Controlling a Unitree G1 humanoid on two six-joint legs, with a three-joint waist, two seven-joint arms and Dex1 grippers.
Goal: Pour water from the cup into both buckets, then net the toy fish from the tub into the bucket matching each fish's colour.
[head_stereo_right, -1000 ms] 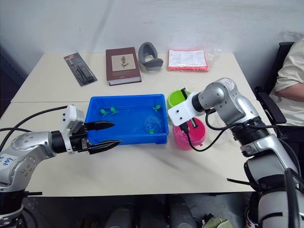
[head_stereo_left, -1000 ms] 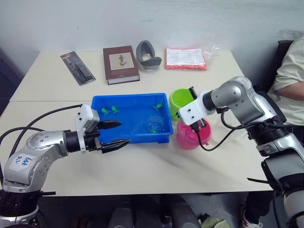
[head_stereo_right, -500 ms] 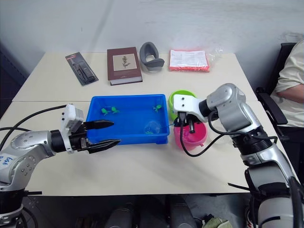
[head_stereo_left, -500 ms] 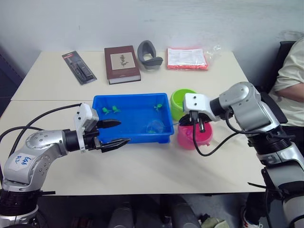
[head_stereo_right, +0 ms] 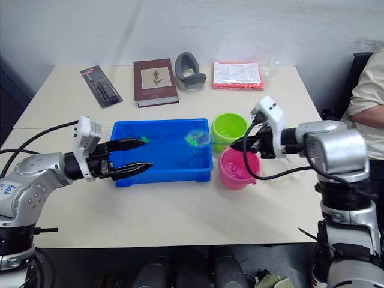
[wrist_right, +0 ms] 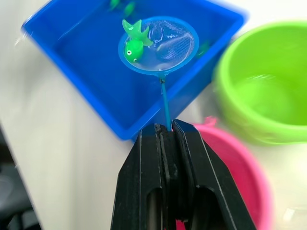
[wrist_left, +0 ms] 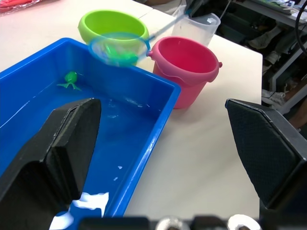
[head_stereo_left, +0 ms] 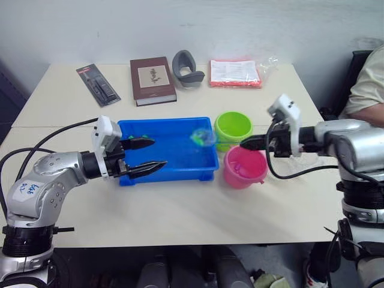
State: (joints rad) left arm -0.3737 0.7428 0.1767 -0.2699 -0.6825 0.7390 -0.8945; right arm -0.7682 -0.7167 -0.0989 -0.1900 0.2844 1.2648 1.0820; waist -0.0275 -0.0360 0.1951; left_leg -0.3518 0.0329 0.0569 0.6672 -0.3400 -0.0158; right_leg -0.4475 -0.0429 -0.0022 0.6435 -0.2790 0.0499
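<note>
The blue tub [head_stereo_left: 169, 176] holds water and a green toy fish [wrist_left: 71, 79]. My right gripper [wrist_right: 165, 127] is shut on the thin handle of the net [head_stereo_left: 203, 137]. The net's blue hoop hovers over the tub's far right corner, beside the lime green bucket [head_stereo_left: 233, 127], and carries a green fish [wrist_right: 132, 46]. The pink bucket [head_stereo_left: 245, 168] stands below the handle. A clear cup [wrist_left: 196, 29] is to the right of the pink bucket. My left gripper [head_stereo_left: 158, 153] is open over the tub's left end, holding nothing.
At the table's far side lie a black package [head_stereo_left: 98, 85], a brown book [head_stereo_left: 152, 80], a grey curved object [head_stereo_left: 187, 68] and a red packet [head_stereo_left: 234, 73]. A person [head_stereo_left: 367, 84] sits at the right edge.
My right gripper has swung back to the right and raised the net out of the tub's water with a green fish in it. The left gripper has shifted slightly further over the tub.
</note>
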